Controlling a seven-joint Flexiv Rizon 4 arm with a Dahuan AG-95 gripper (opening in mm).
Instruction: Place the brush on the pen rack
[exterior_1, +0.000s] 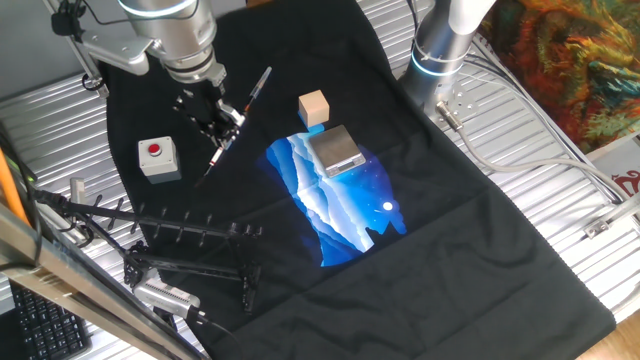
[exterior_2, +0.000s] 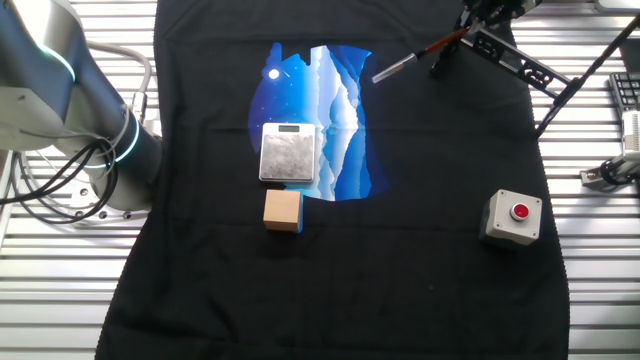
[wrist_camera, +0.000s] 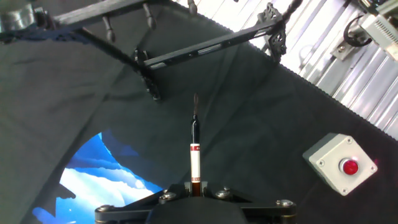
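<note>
Two fingers of my gripper (wrist_camera: 195, 186) pinch the brush (wrist_camera: 194, 152) by its middle, holding it above the black cloth (exterior_1: 440, 220), tilted. Beyond its dark end I see the pen rack (wrist_camera: 205, 46) standing on the cloth, apart from the brush. Right of it sits the grey box (wrist_camera: 339, 163).

Red/black/silver brush (wrist_camera: 194, 158), black pen rack (wrist_camera: 186, 53), grey box (exterior_2: 513, 216) w/ red button, black cloth (exterior_2: 420, 280) w/ blue print.
</note>
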